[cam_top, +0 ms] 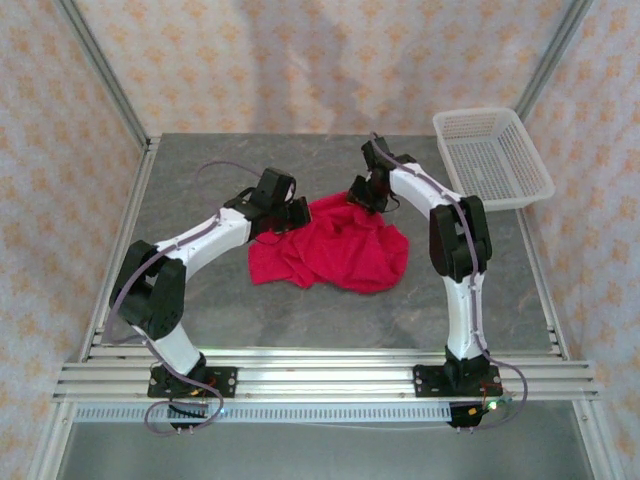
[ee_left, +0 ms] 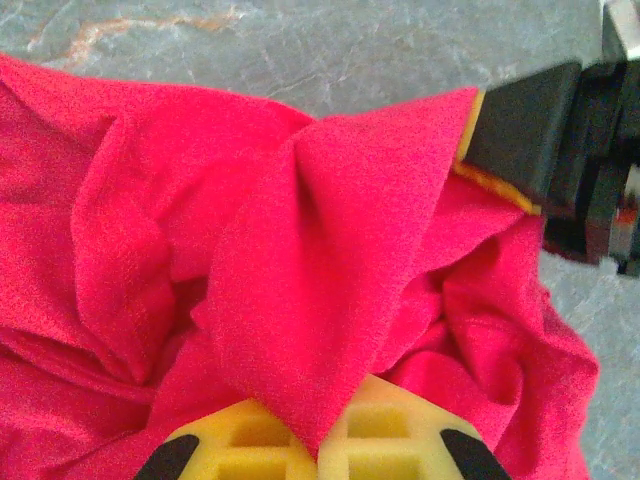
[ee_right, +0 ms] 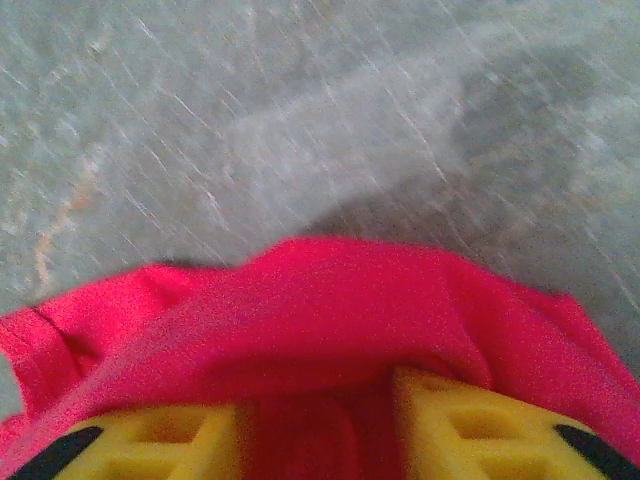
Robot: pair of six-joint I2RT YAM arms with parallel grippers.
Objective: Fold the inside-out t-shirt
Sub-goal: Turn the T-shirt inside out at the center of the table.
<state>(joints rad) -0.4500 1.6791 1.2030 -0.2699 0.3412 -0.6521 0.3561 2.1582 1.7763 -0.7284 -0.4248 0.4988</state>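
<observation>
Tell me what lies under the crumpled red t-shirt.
Grey table surface shows all around the t-shirt, which rests on it. Anything else beneath is hidden by the bunched fabric.

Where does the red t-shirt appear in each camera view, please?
Top external: t-shirt crumpled at the centre of the grey table.
Left wrist: left and centre, a fold pinched by the left gripper.
Right wrist: lower third, lying across the right gripper.
Shared landmark: the grey marbled table.

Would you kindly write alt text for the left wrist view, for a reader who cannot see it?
The left gripper pinches a peaked fold of the crumpled red t-shirt between its yellow fingers. Grey table shows beyond, and the right gripper meets the shirt's upper right edge.
</observation>
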